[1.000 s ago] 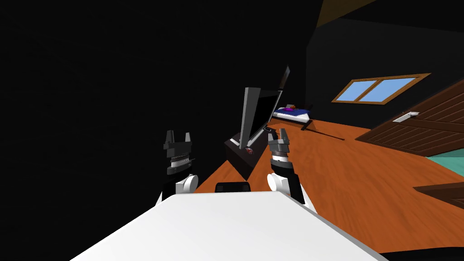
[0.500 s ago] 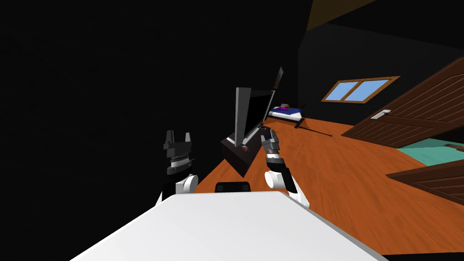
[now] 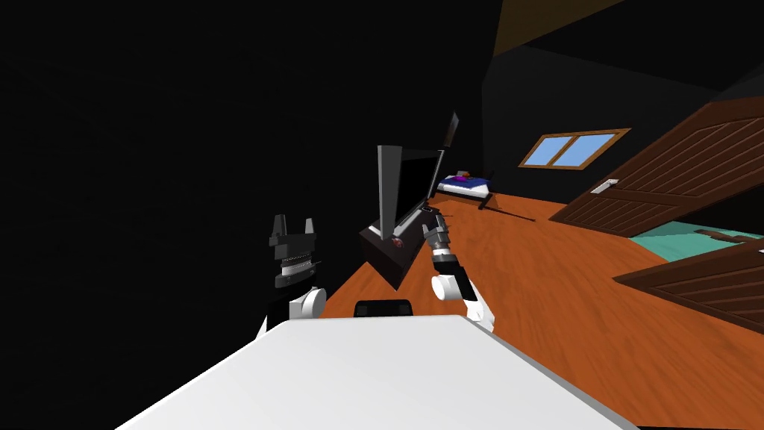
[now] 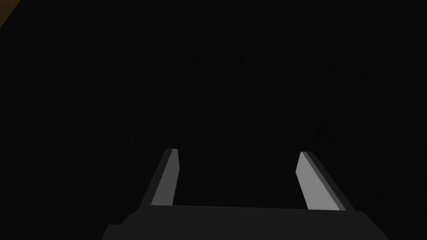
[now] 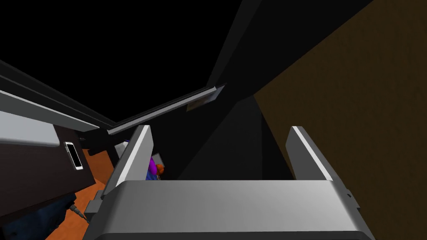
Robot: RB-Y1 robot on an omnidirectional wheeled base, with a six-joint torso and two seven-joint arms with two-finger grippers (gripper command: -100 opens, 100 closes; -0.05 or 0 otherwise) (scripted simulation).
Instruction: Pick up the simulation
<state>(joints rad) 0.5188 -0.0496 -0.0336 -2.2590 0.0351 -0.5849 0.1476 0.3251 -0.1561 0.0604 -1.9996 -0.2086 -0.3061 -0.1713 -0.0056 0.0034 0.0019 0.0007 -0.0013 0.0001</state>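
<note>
The right hand (image 3: 433, 222) reaches over the orange wood floor (image 3: 567, 298) to the near end of a low dark tabletop (image 3: 384, 257) that carries a big black television (image 3: 409, 187). Its fingers (image 5: 134, 154) stand wide apart around nothing. Which thing the task means I cannot tell. There is a small white-edged phone (image 5: 73, 155), flat at the far end of the tabletop beyond that hand. The left hand (image 3: 294, 222) hangs wide and empty against a black area.
</note>
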